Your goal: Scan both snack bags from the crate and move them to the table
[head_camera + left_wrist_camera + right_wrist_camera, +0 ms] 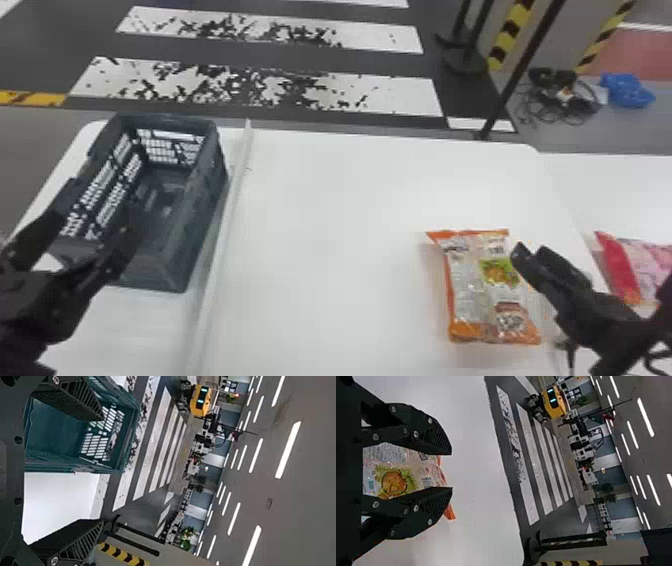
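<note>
In the head view my left gripper is open over the near part of the dark crate, which has no bag visible inside. The left wrist view shows the crate beyond that gripper, its fingers wide apart. An orange-edged snack bag lies flat on the white table. At this bag's right side my right gripper stands above the table. In the right wrist view the gripper is open, the bag showing between its fingers. A pink-red bag lies farther right.
A pale raised strip runs along the table just right of the crate. Behind the table, a dark pole rises at the right, with cables and a blue bundle on the floor.
</note>
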Action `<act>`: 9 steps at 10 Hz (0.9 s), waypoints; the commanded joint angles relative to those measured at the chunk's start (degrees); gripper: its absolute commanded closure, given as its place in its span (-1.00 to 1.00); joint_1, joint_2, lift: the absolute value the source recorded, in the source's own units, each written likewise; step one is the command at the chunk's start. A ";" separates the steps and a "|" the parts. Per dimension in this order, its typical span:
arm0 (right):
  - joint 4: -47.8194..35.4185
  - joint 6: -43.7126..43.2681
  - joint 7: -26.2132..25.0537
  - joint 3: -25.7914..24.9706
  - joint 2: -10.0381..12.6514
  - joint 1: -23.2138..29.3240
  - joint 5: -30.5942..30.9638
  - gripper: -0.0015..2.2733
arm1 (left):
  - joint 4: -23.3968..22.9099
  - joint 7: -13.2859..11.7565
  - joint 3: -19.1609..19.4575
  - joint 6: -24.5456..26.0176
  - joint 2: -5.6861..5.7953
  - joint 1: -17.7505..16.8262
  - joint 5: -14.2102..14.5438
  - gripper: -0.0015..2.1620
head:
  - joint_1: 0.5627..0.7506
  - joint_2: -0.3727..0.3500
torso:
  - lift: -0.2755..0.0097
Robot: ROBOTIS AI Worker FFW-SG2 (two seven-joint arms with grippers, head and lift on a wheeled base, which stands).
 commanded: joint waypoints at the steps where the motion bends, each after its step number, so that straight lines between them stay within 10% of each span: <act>1: -0.16 5.59 0.48 -4.40 -0.35 0.30 1.15 -0.96 | 0.47 1.52 -0.48 -2.83 -0.12 -0.07 -2.97 -0.93 | 0.41 -0.33 | 0.32; 9: 16.36 1.89 2.58 -8.18 -8.43 -4.62 5.72 -0.94 | 6.18 2.22 -3.02 -5.99 0.14 -2.44 -4.55 -0.93 | 0.41 -0.85 | 0.32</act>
